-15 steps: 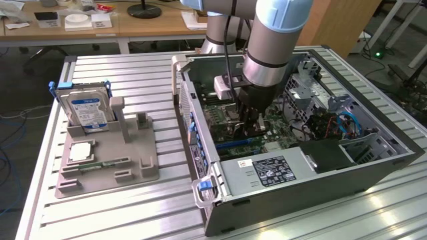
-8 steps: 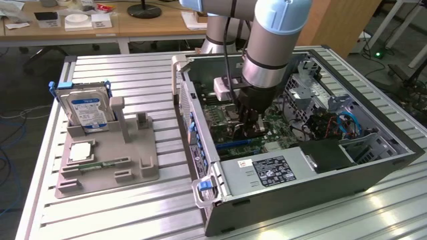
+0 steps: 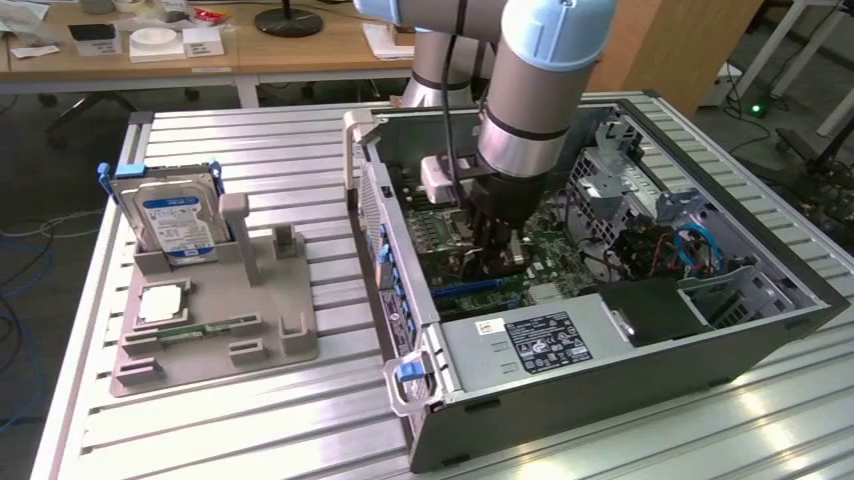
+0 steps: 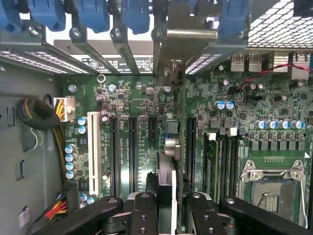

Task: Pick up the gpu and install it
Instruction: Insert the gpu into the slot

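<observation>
- Jaws clench the gpu (image 4: 168, 171) edge-on, motherboard (image 4: 122, 98) slots just beyond them.
- Risk: a slight tilt may jam the card beside its slot.

A ribbed metal table (image 3: 240, 430) carries everything. An open computer case (image 3: 601, 390) stands directly on it, its walls all around the claw (image 3: 497, 255), which reaches down inside. A grey holder tray (image 3: 260, 300) lies flat on the table well apart from the claw, outside the case on the exterior view's left.
</observation>
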Robot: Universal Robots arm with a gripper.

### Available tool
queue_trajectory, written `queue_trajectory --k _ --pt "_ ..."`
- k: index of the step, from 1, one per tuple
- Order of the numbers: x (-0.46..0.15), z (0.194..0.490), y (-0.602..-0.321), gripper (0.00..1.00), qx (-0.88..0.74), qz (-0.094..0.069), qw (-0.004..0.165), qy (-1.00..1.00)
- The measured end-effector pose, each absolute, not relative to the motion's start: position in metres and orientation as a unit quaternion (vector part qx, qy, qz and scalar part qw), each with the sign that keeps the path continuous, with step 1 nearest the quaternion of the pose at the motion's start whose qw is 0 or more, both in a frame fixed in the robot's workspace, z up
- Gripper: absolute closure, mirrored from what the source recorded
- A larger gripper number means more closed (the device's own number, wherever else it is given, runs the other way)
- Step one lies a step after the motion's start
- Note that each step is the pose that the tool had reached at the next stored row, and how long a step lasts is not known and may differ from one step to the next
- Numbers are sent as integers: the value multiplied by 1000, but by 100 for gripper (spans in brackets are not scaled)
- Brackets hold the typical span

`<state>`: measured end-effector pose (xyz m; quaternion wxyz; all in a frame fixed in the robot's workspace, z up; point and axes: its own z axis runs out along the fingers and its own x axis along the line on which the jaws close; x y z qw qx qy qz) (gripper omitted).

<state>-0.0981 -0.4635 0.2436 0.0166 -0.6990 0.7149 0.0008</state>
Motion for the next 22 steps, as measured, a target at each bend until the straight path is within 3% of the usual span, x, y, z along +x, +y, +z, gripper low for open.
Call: queue_trajectory --k 22 --pt "-101 238 -463 73 -702 1 17 712"
